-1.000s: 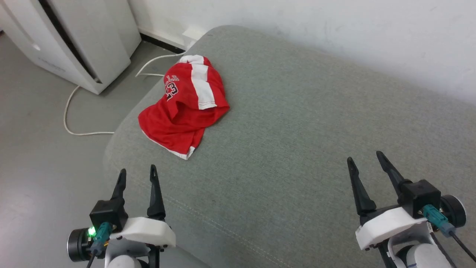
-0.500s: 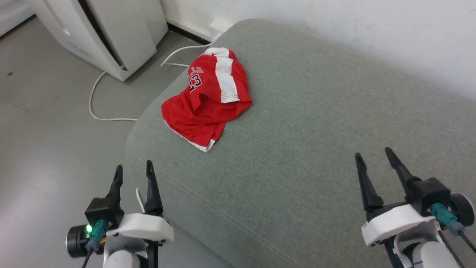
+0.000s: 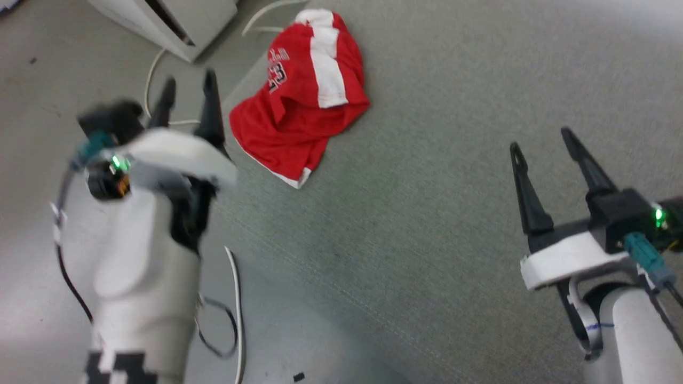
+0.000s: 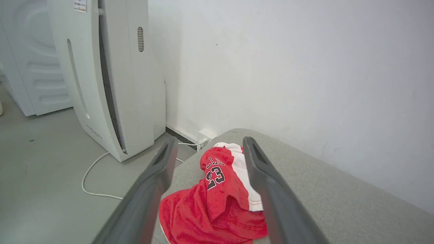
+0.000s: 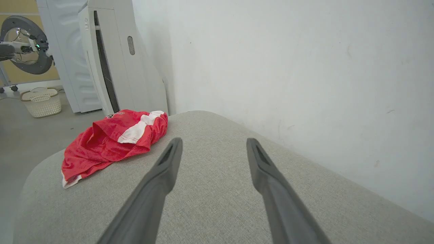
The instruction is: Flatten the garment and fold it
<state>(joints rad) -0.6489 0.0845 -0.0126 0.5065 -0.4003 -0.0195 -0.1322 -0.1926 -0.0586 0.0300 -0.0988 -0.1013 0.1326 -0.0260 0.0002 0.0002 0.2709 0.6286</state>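
Observation:
The red garment [image 3: 301,109] lies crumpled near the left end of the grey upholstered surface [image 3: 427,176], with a white band and the printed number 23 facing up. The left wrist view has it [image 4: 217,203] straight ahead between the fingers, and the right wrist view has it [image 5: 112,145] off to the left. My left gripper [image 3: 188,88] is raised and open just left of the garment, over the surface's edge, holding nothing. My right gripper [image 3: 541,140] hovers open over the right part of the surface, well away from the garment.
A white appliance [image 3: 171,16] stands on the floor beyond the surface's left end, with a white cable [image 3: 152,69] trailing from it. A white wall [image 4: 305,67] runs behind. A pale laundry basket [image 5: 41,103] sits on the floor far left.
The camera has tilted down and closer. My left arm has risen and reached forward, its gripper now level with the garment's left side. The right gripper has shifted a little at the same height.

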